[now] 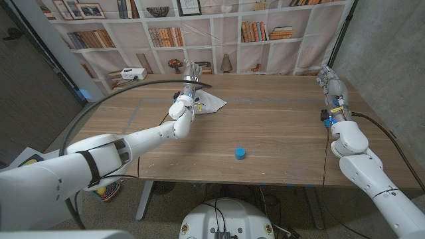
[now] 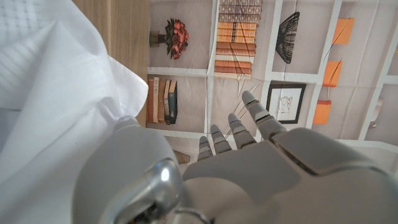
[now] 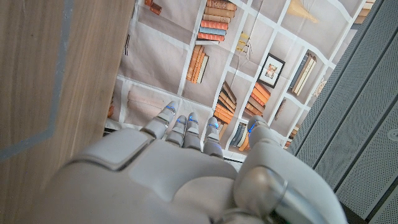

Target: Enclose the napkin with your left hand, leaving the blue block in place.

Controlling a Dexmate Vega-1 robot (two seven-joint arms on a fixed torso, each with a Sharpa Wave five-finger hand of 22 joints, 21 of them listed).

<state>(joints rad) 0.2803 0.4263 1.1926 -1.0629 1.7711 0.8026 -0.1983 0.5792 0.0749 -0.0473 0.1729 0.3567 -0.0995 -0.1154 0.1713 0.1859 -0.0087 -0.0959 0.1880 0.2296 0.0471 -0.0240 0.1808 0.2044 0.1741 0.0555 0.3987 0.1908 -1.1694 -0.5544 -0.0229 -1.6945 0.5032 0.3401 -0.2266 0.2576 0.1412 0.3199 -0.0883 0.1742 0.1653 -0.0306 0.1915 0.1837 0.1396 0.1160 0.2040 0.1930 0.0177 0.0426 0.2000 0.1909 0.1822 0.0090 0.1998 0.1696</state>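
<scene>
Currently the left hand (image 1: 188, 83) is stretched out over the far part of the worktop (image 1: 265, 126), its fingers (image 1: 191, 68) reaching toward the bookshelf backdrop (image 1: 219, 33) behind the worktop. The napkin (image 1: 209, 103), white and crumpled, lies on the wood just to the right of that hand, close against the wrist and palm. In the left wrist view the napkin (image 2: 56, 112) billows right beside the thumb side of the left hand (image 2: 249, 168), and the fingers (image 2: 255, 115) extend straight and apart rather than curled around the cloth; the hand is released and holds nothing, though whether the thumb touches the napkin cannot be told.

The blue block (image 1: 240, 153) stands upright on the near middle of the worktop, well apart from the napkin and from both hands.

The right hand (image 1: 330, 81) stands at the far right edge of the worktop, fingers pointing away toward the backdrop. In the right wrist view the right hand (image 3: 186, 168) has its fingers (image 3: 186, 127) extended side by side with nothing between them, so it too is released.

A white box (image 1: 133, 74) sits at the far left edge of the worktop.
</scene>
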